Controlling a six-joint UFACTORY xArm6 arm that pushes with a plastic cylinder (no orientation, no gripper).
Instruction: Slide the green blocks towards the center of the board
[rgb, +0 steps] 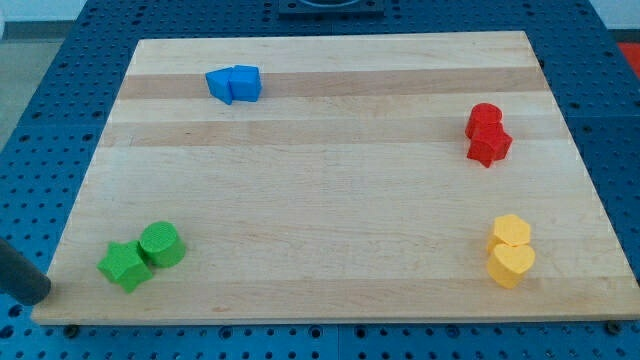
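Blocks on the board (330, 200): two green (142, 255), two blue (234, 84), two red (487, 134), two yellow (511, 251).

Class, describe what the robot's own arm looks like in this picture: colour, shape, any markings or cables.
Only a short stretch of a plain, dark, round rod shows at the view's bottom left, ending in my tip. No cables, markings or joints are visible; the rest is outside the frame.

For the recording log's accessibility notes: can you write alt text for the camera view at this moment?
My tip rests at the wooden board's bottom-left corner, left of and apart from the green star and green cylinder, which touch. Paired blue blocks sit top left, red blocks at right, yellow blocks bottom right.
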